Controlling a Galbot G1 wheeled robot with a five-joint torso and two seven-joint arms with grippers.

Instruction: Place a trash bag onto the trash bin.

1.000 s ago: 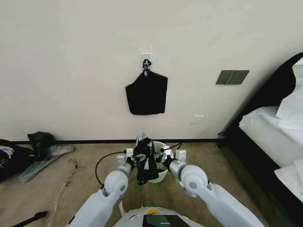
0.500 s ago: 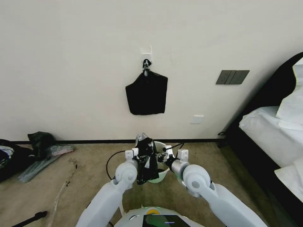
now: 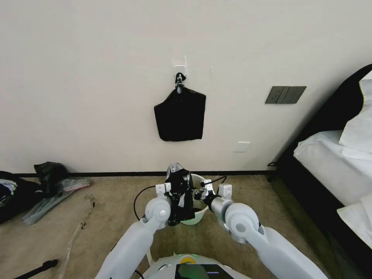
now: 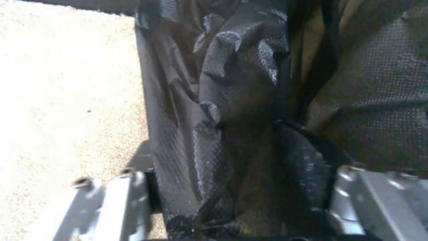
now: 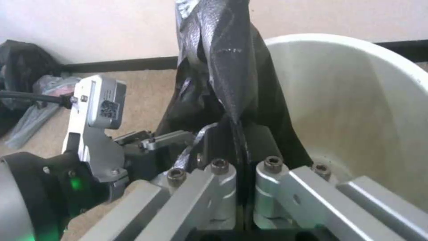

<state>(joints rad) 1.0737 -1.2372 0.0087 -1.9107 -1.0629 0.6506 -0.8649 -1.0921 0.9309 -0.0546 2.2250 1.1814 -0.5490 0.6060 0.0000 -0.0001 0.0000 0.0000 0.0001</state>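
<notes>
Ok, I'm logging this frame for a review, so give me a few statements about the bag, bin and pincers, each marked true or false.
1. The right pincer is shut on the trash bag. True.
2. The trash bag lines the trash bin fully. False: it hangs bunched beside the rim.
3. The left pincer has bag film between its fingers. True.
4. The trash bin lies tipped over. False: it stands upright on the carpet.

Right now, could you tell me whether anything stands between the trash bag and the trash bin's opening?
Nothing visible does. The trash bag hangs bunched between the left tool and the right tool, beside the trash bin, whose open mouth holds nothing.
</notes>
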